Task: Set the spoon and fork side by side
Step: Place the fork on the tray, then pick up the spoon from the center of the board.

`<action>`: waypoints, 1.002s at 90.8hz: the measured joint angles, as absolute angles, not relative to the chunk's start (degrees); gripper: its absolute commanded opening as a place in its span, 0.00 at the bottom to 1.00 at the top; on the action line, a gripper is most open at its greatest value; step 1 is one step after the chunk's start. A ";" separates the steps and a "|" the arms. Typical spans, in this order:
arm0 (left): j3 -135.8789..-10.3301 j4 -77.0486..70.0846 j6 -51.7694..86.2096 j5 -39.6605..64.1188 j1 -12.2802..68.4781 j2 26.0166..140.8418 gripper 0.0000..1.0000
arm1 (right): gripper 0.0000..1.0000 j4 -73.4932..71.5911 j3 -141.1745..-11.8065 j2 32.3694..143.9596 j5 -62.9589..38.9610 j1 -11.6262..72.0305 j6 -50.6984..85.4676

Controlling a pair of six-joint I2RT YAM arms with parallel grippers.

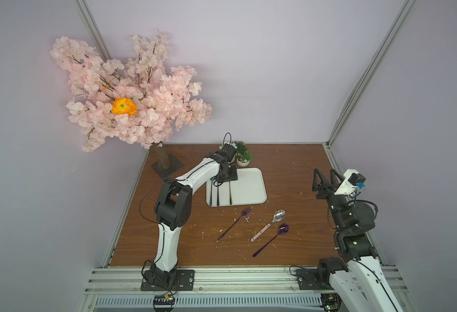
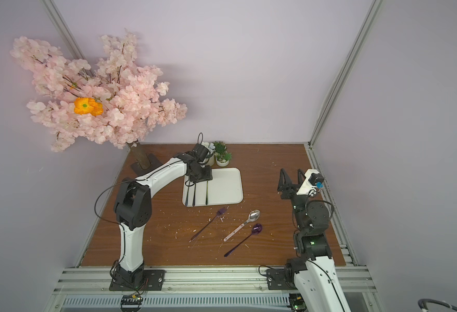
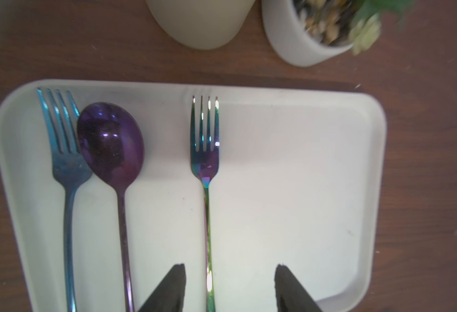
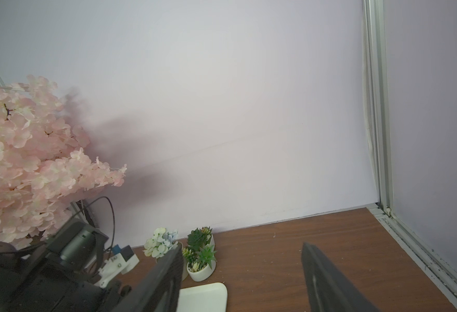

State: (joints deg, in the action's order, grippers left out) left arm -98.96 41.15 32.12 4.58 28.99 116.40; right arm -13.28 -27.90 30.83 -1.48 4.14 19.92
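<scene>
Two black fingers (image 3: 170,291) of your left gripper (image 3: 230,267) stand apart over the white tray (image 3: 330,105) and grip nothing. The handle of the rainbow fork (image 3: 205,162) runs between them, nearer one finger, with a gap showing on either side. That fork lies flat in the tray, tines toward the far rim. It is well apart from the pair on the side of the tray nearer your left arm, where a blue fork (image 3: 68,167) and a purple spoon (image 3: 111,143) lie parallel, the spoon's bowl touching the fork's head. Just past the far rim you see a cream pot (image 3: 200,24) and a white pot of succulents (image 3: 303,35), both on the wooden table (image 1: 289,173). Nearer you than the tray, three more pieces lie on the bare wood among white flecks, all slanting the same way. These are a purple fork (image 1: 232,225), a silver spoon (image 1: 266,227) and a loose purple spoon (image 1: 269,241). The two spoons are just beside each other and the fork is apart from them. Your right gripper (image 1: 323,173) hangs raised near the table's right edge, its jaws spread wide with nothing between them. A pink blossom tree (image 1: 130,94) stands in the far left corner.
</scene>
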 measured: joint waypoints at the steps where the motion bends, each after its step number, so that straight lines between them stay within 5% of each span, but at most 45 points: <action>1: -99.00 41.17 31.94 4.40 29.15 115.87 0.63 | 0.73 -13.28 -27.90 30.87 -1.48 4.14 19.94; 23: -93.43 39.13 26.92 0.97 36.12 101.86 0.71 | 0.73 -12.32 -28.23 31.73 -1.28 4.14 20.10; 50: -68.77 34.96 18.81 -8.21 62.37 89.32 0.71 | 0.72 -7.64 -33.65 32.23 0.16 4.14 21.17; 91: -65.67 23.53 18.81 -9.50 69.67 97.23 0.64 | 0.69 -0.16 -42.00 35.70 4.60 4.14 22.96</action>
